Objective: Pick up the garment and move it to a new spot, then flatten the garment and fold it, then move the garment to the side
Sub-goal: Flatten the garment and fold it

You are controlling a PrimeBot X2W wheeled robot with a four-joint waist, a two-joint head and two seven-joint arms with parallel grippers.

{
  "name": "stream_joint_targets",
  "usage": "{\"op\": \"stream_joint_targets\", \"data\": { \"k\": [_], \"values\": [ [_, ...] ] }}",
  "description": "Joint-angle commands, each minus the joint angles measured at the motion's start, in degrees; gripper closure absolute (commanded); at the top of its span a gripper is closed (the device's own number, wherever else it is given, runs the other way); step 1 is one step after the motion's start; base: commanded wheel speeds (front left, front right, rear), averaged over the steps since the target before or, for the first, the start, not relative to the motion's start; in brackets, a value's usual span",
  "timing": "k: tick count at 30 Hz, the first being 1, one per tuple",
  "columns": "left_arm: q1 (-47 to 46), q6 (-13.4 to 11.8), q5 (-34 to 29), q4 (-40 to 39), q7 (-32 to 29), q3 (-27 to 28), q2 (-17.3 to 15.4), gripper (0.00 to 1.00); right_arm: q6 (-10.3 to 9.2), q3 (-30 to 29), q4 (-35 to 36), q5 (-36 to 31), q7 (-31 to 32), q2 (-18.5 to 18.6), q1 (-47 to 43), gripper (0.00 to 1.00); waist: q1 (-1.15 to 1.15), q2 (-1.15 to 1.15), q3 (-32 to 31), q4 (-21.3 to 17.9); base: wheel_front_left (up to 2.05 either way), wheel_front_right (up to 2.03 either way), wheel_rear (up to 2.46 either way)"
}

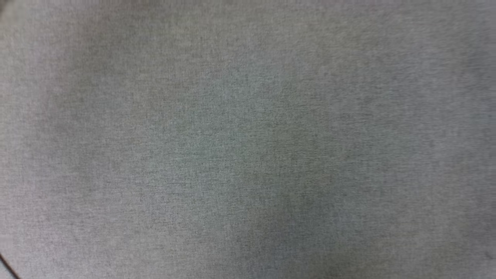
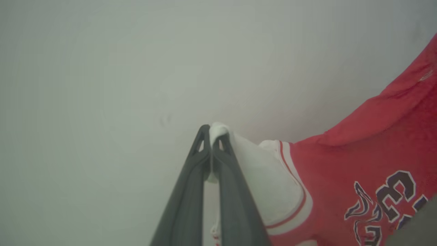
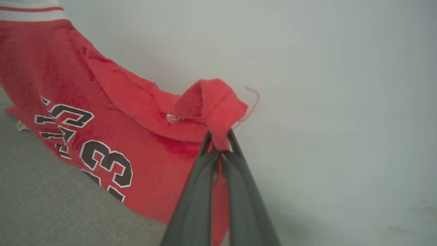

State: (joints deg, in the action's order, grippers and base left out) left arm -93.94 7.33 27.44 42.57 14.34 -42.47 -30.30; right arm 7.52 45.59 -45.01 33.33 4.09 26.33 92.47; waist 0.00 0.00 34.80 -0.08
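Note:
The garment (image 2: 358, 160) is a red jersey with a white sleeve, striped trim and black white-outlined numerals. In the left wrist view my left gripper (image 2: 212, 136) is shut on the tip of the white sleeve, and the red body stretches away to the right. In the right wrist view my right gripper (image 3: 220, 141) is shut on a bunched red edge of the garment (image 3: 112, 112), which hangs to the left with its numerals facing the camera. The lower part of the cloth drapes over the grey fabric surface (image 3: 51, 201).
A grey woven fabric surface (image 1: 248, 139) spreads across the head view. A pale plain wall (image 2: 136, 68) stands behind the lifted garment in both wrist views. A thin dark line (image 1: 7, 267) crosses the lower left corner of the head view.

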Motion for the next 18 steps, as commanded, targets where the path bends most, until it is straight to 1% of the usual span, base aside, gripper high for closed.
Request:
{"op": "stream_joint_targets", "data": {
  "k": [1,4,7,11,15,18],
  "values": [
    [2.2,0.1,0.4,-0.8,0.5,0.0,-0.5,1.0,-0.05,0.6,0.2,0.8,-0.8,-0.1,-2.0,1.0,0.0,0.0,-1.3,-0.6,0.0,0.0,0.0],
    [9.7,-0.9,0.9,-4.0,0.8,-0.1,-1.4,1.0,-0.05,3.0,1.1,3.3,-2.5,0.2,-7.3,1.0,0.0,0.0,-3.5,-1.0,0.0,0.0,0.0],
    [17.5,-3.0,1.4,-8.9,0.9,0.1,-2.5,1.0,-0.05,5.3,2.4,5.8,-4.0,0.9,-12.2,1.0,0.0,0.0,-5.9,-1.2,0.0,0.0,0.0],
    [28.6,-5.7,2.1,-16.2,0.9,-0.5,-4.2,1.0,-0.05,7.4,4.5,9.1,-6.2,2.8,-18.8,1.0,0.0,0.0,-9.3,-0.9,0.0,0.0,0.0],
    [39.1,-8.7,3.6,-23.0,0.9,-0.9,-6.8,1.0,-0.05,9.2,6.5,12.1,-7.8,5.1,-25.0,1.0,0.0,0.0,-12.8,-0.7,0.0,0.0,0.0],
    [47.1,-10.9,5.0,-27.6,0.5,-1.5,-9.4,1.0,-0.05,10.9,8.6,14.8,-8.4,6.8,-30.1,1.0,0.0,0.0,-15.7,-0.7,0.0,0.0,0.0]
  ]
}}
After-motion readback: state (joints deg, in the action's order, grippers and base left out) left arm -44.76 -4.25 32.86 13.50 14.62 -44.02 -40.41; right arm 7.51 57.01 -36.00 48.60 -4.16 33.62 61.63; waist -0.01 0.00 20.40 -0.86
